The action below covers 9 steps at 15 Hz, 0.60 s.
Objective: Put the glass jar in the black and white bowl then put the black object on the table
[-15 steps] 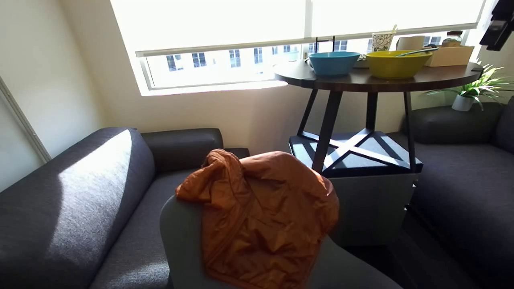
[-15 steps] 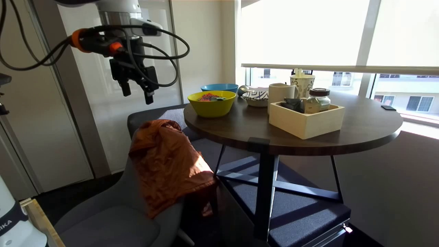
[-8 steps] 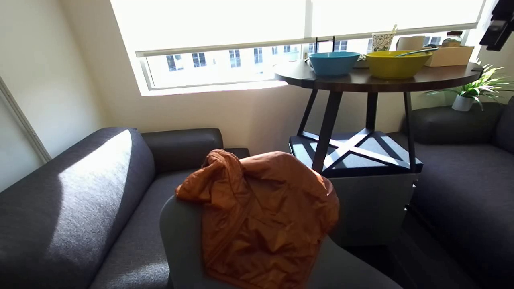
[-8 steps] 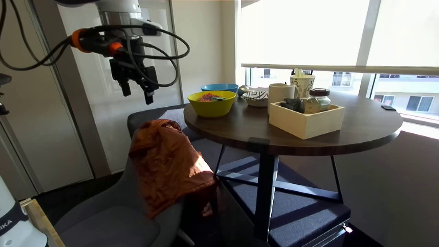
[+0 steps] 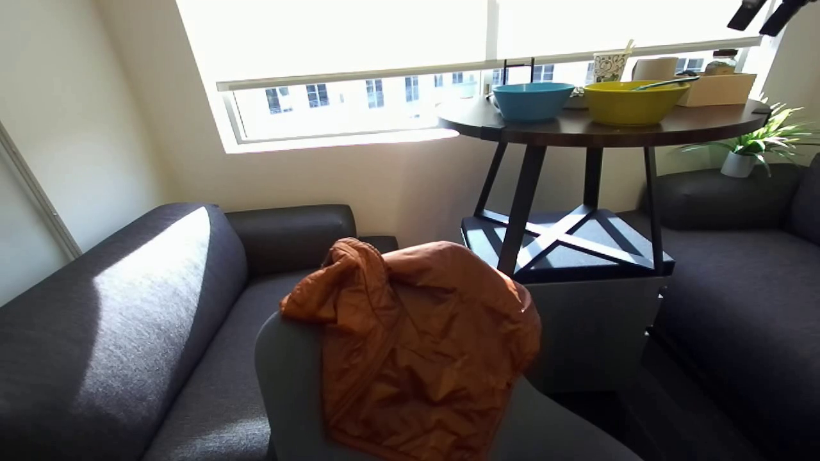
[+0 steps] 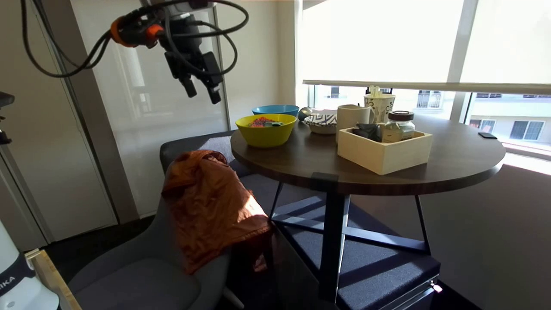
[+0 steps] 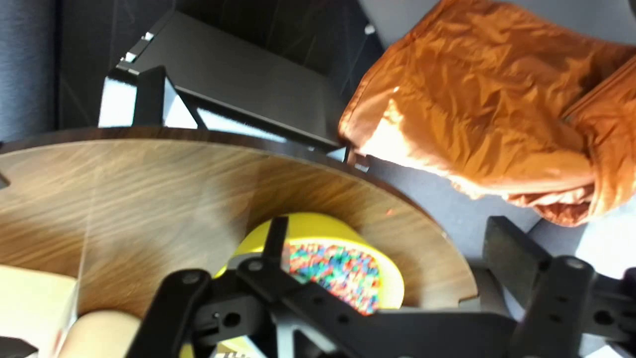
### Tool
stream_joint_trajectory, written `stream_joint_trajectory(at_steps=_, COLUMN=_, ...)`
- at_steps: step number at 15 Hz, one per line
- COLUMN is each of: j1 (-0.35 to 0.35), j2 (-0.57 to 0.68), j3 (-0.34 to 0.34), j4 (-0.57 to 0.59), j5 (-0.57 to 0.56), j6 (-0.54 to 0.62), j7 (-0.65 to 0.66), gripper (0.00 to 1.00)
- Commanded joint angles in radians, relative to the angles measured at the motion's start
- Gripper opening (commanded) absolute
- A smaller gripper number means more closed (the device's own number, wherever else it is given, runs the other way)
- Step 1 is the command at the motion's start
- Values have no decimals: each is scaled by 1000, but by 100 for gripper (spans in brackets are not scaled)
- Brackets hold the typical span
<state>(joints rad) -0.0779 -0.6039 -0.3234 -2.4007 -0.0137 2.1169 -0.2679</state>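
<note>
- The jaws hang high in the frame in both exterior views; in the wrist view their fingers stand wide apart.
- The glass jar stands upright in a pale box, in the right half of the frame in both exterior views (brown lid on, as far as I can see).
- The black object lies in that box too, left of the jar; its shape I can't quite make out.
- The black and white bowl sits near the middle of an exterior view, just left of a mug.
- The yellow bowl is by the edge of the dark round surface, coloured bits inside it.
- An orange jacket drapes over a grey chair, low in both exterior views.
</note>
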Motion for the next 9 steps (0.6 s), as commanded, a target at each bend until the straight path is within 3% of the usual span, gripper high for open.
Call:
stream_joint_trajectory(at_steps=1, j1=-52, j2=125, j3=60, j4=149, j5=4, j6=98, j7=135, gripper=100)
stream_joint_trajectory(at_steps=5, j1=-120, j2=251, j3=131, j4=313, j5=-80, j6=206, j7=299, gripper=100)
stream_joint_trajectory(at_steps=9, j1=-185, j2=400, j3=154, j4=510, j5=-255, j6=210, j7=358, gripper=100)
